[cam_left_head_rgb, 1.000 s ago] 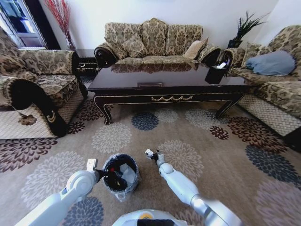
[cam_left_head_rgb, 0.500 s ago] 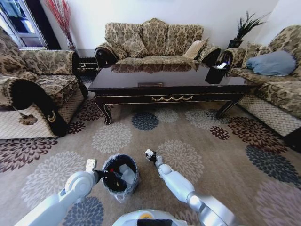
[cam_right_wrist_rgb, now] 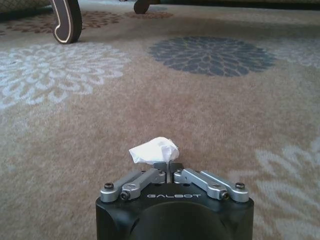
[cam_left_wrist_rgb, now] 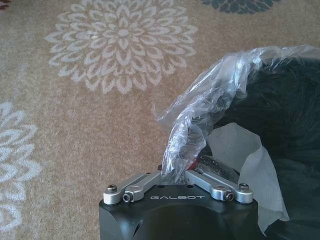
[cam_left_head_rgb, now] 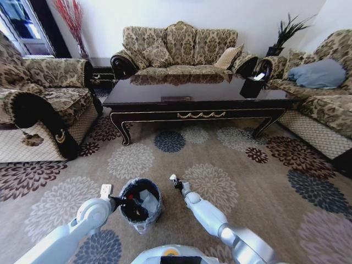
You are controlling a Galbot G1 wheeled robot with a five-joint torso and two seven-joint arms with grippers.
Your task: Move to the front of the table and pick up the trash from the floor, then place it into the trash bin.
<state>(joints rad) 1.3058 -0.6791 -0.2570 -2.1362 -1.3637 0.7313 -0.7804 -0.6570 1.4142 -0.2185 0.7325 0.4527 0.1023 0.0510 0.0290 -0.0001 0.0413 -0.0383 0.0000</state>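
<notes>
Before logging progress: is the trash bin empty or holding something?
Holding something: white tissue lies inside the upright trash bin.

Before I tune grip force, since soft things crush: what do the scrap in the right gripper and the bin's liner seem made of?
The white scrap pinched in the right gripper looks like matte crumpled tissue paper. The trash bin liner, pinched by the left gripper, looks like thin, clear, glossy plastic film, wrinkled with highlights.

My head view bright, even daylight; window [cam_left_head_rgb: 19,25] upper left. Glare on glossy worktop [cam_left_head_rgb: 192,91]. Edges bulge, fisheye. My wrist views sharp, shadows soft.
</notes>
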